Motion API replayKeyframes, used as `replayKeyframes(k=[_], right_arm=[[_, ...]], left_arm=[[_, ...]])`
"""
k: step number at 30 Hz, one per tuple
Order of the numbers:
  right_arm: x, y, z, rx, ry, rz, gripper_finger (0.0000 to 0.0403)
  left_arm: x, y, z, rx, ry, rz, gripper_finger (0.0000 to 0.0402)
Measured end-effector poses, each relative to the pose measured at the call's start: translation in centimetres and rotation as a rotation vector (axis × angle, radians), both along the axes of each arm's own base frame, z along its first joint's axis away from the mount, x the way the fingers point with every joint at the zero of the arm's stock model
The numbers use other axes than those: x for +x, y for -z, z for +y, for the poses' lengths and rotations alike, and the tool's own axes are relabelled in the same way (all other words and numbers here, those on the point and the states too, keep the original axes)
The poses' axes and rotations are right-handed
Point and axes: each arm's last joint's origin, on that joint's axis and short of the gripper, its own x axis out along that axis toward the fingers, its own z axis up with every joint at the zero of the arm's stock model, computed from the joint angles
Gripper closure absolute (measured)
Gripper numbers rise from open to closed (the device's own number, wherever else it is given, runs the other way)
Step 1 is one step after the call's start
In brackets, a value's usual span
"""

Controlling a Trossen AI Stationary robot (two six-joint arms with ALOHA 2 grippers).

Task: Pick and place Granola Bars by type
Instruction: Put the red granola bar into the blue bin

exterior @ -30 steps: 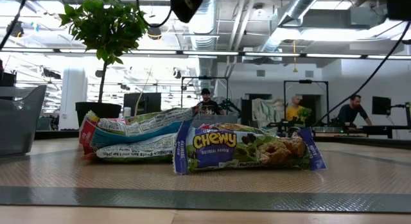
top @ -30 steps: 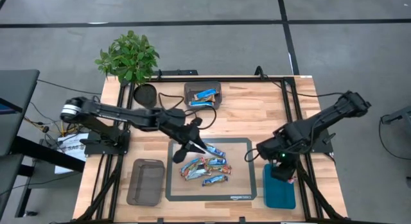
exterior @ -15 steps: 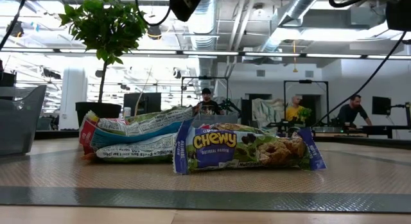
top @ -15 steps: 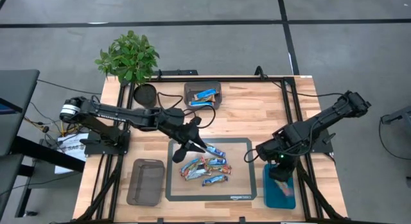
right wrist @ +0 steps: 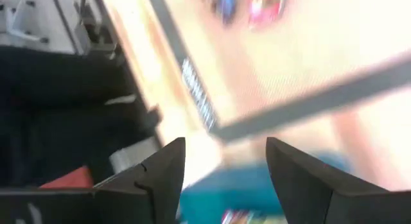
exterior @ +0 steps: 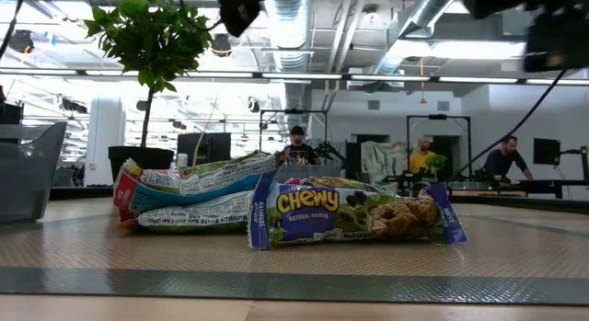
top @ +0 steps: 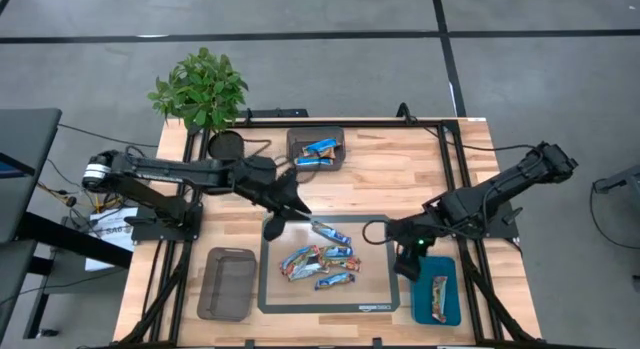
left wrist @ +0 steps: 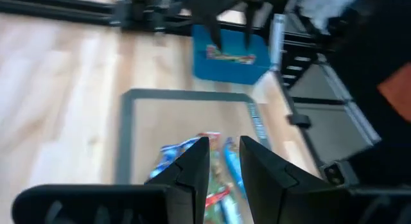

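Note:
Several Granola Bars lie in a loose heap on the grey-edged mat; the low view shows a "Chewy" bar in front. One bar lies apart at the heap's far side. My left gripper hovers over the mat's far left corner, fingers a little apart with nothing between them. My right gripper stands open and empty between the mat and the teal tray. One bar lies flat in that tray.
A grey bin holding blue bars stands at the far middle. An empty grey bin sits left of the mat. A potted plant and a black pot stand at the far left corner. People are in the room behind.
My right gripper has opened over the teal tray and let go of a bar, which now lies in the tray. It has then moved left toward the mat. My left gripper has drawn back from the heap toward the table's far left.

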Motion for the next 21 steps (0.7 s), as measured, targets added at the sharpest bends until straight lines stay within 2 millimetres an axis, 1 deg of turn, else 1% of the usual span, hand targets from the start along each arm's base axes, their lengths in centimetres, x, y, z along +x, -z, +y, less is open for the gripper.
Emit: replayKeyframes(k=[5, 9, 12, 16, 19, 21], right_arm=[[2.1, 1.6, -0.3, -0.158, -0.079, -0.104, 0.0211], [4.6, 4.0, -0.2, -0.219, -0.158, -0.15, 0.0221], [6.3, 6.0, -0.1, -0.256, -0.182, -0.178, 0.0228], [8.2, 8.5, -0.1, -0.268, -0.185, -0.195, 0.0233], [9.0, 9.7, -0.1, -0.262, -0.192, -0.205, 0.0236], [9.2, 10.3, -0.1, -0.262, -0.198, -0.197, 0.0238]], left_arm=[[-2.2, -0.9, 0.9, 0.006, -0.113, 0.055, 0.0324], [-3.3, -1.1, 1.0, -0.004, -0.171, 0.103, 0.0324], [-3.8, -0.9, 1.0, -0.02, -0.198, 0.146, 0.0324], [-4.1, -0.8, 1.0, -0.04, -0.223, 0.177, 0.0324], [-4.2, -0.8, 1.1, -0.048, -0.231, 0.18, 0.0324], [-4.2, -0.8, 1.0, -0.052, -0.233, 0.191, 0.0324]])
